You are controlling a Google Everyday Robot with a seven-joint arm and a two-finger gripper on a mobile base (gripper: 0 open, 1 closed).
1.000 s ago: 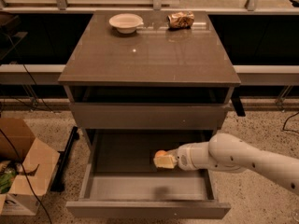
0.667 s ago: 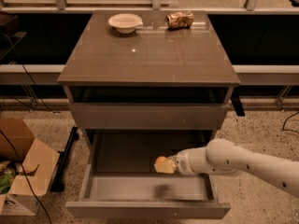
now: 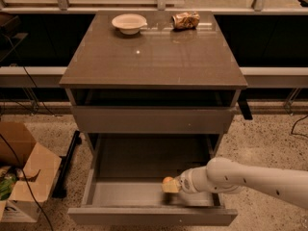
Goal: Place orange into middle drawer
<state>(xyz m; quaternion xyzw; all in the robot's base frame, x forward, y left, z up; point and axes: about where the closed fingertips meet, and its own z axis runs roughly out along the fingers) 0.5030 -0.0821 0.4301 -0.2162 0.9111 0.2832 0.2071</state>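
The middle drawer (image 3: 153,216) is pulled out wide, showing its light grey floor. My gripper (image 3: 171,186) reaches in from the right on a white arm and sits low inside the drawer near its front. It is opening around the orange (image 3: 167,180), a small round fruit that shows only partly above the tan fingers (image 3: 172,187). I cannot tell whether the orange touches the floor.
The cabinet top (image 3: 154,57) holds a white bowl (image 3: 129,22) and a tan snack bag (image 3: 186,19) at the back. The drawer above (image 3: 153,120) is closed. An open cardboard box (image 3: 21,172) stands on the floor at the left, with cables beside it.
My gripper has moved with the orange toward the drawer's front and lower into it. Nothing else has moved.
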